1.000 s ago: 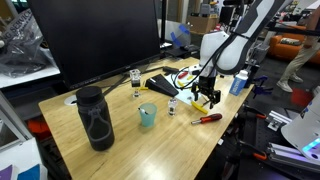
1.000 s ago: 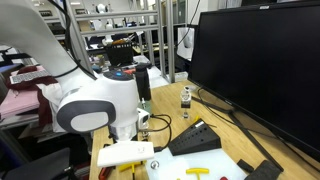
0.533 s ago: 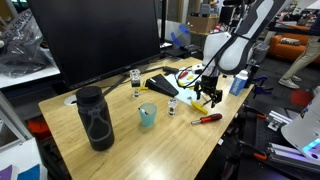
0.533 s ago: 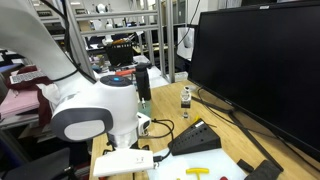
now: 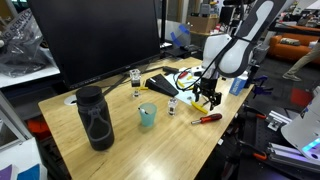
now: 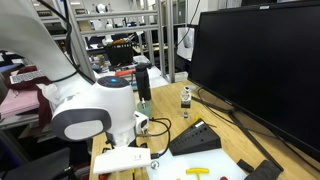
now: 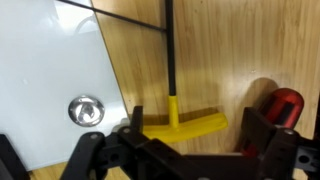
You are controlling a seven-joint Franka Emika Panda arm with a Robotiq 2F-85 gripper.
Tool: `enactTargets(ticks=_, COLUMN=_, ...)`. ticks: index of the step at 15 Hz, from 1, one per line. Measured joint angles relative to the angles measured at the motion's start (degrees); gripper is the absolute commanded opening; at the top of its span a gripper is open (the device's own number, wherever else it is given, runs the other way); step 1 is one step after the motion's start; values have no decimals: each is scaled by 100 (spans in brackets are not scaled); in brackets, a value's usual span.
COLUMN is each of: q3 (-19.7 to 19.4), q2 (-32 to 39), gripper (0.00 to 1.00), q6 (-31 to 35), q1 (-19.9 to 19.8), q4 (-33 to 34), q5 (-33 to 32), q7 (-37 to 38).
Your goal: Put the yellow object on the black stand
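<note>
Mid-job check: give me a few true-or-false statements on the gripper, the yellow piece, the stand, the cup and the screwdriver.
1. The gripper is open. True.
2. The yellow piece sits on the black stand. False: it lies on the wooden table, between the open fingers.
3. The screwdriver has a red handle. True.
4. The teal cup lies tipped on its side. False: it stands upright.

Even, bright indoor light throughout; the wrist view is soft, with blurred fingers (image 7: pixel 100 155) up close.
</note>
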Motion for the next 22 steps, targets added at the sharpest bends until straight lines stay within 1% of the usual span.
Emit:
enactTargets(ticks=8, q3=196, q2=303, gripper=100, q6=265, q1=-199, q4=8, q5=-5, q7=0)
enactTargets(ticks=10, q3=230, q2=310, gripper=98, q6=279, q1=-246, q4=11, q5=-16, q7=0)
enactTargets(ticks=11, q3=244, q2=312, gripper=94, q6=281, q1=-263, q4=13, q5=-20, q7=0)
enactTargets(ticks=13, q3=250, q2=314, gripper=69, q6=285, q1=-273, q4=18, q5=-30, q7=0)
enactTargets(ticks=17, q3=250, q2=272, gripper=40, q6=346, q1=-315, q4=68, q5=-50, q7=0)
enactTargets(ticks=18, q3=250, q2=270, gripper=36, q6=354, q1=-328, q4=87, q5=-59, q7=0)
enactTargets(ticks=22, q3=251, q2=267, gripper=36, q6=353, q1=-337, q4=91, q5=-103, q7=-1)
